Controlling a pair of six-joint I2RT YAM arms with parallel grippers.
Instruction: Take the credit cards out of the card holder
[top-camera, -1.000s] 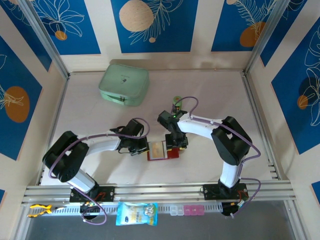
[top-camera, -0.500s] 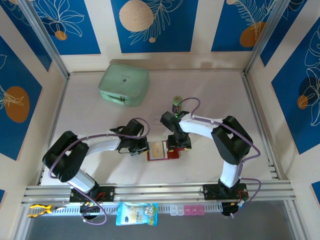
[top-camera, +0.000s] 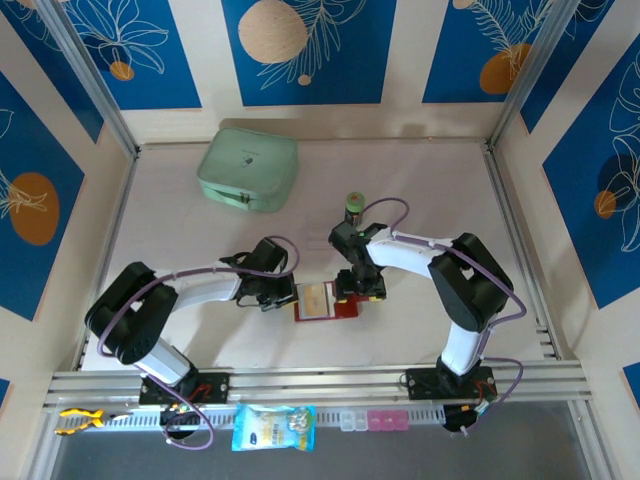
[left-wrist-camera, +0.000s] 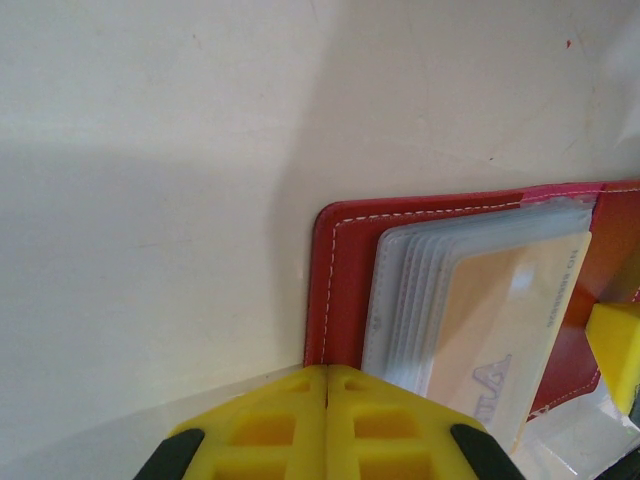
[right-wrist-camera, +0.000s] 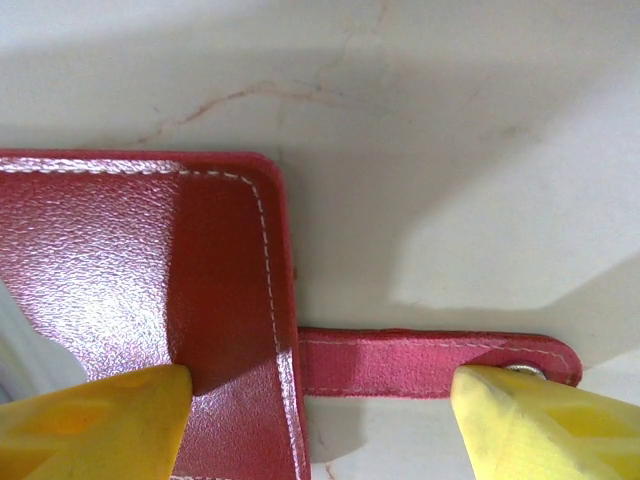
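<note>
We've got the card holder (top-camera: 343, 309) lying open & flat on the table (top-camera: 170, 230), betw. the two grippers. The left gripper (top-camera: 291, 296) sits at the holder's left edge. In the left wrist view its yellow fingers (left-wrist-camera: 260, 425) are pressed tip to tip, no gap, right against the holder's stitched red border. Whether sth thin is pinched there, we can't tell. Just past those tips lies the stack of clear sleeves (left-wrist-camera: 400, 300), w/ a tan credit card (left-wrist-camera: 500, 320) in the top sleeve, i.e. inside the holder.

The right gripper (top-camera: 361, 291) is over the holder's right side, jaws spread wide, gripping nothing. In the right wrist view we see one fingertip (right-wrist-camera: 90, 420) down at the holder's red flap and the other fingertip (right-wrist-camera: 530, 420) at the snap end of the strap tab (right-wrist-camera: 400, 365), which sticks out from the holder's right edge.

A green can (top-camera: 353, 203) stands on the far side of the holder, well apart. A mint-green case (top-camera: 248, 170) is farther off, far-left of the holder.
</note>
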